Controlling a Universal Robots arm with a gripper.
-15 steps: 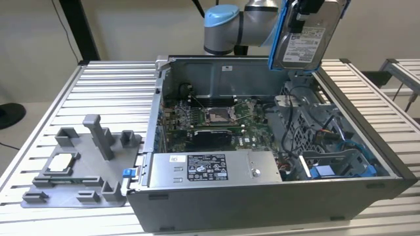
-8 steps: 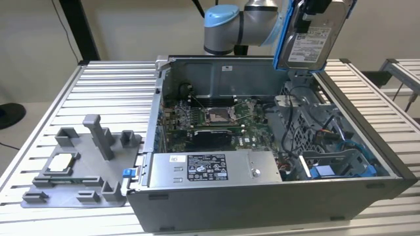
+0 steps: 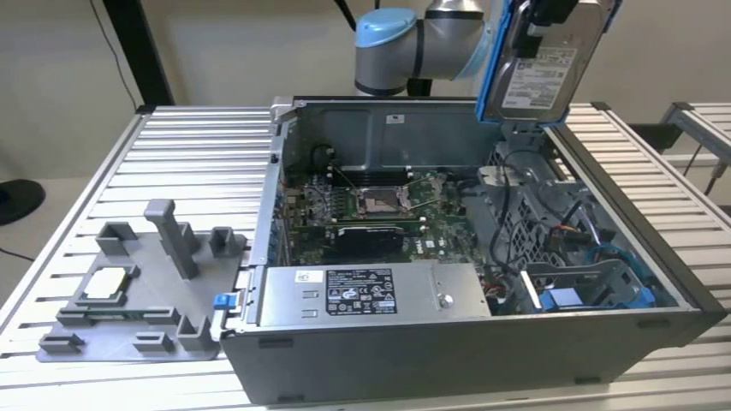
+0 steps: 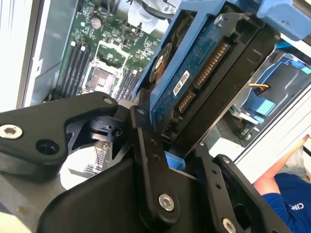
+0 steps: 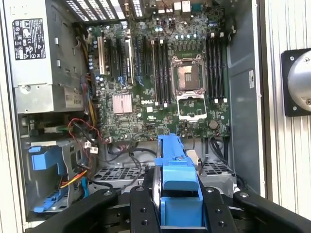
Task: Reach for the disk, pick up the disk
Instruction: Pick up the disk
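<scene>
The disk (image 3: 543, 68) is a silver-grey drive with a white label in a bright blue carrier. It hangs upright in the air above the far right corner of the open computer case (image 3: 457, 351). My gripper (image 4: 176, 158) is shut on it, and its black fingers (image 4: 146, 145) clamp the carrier's upper end. In the first wrist view the blue carrier (image 5: 176, 170) stands edge-on between the fingers (image 5: 141, 206), over the case interior. The drive's blue circuit side and connector (image 4: 204, 68) face the second wrist camera.
The motherboard (image 3: 377, 205) lies at the case bottom, with a long grey box (image 3: 365, 295) at the front and a blue drive bay (image 3: 594, 291) at the exterior view's right. A grey fixture (image 3: 126, 291) holding a small chip sits on the slatted table. A person's blue sleeve (image 4: 286, 194) is nearby.
</scene>
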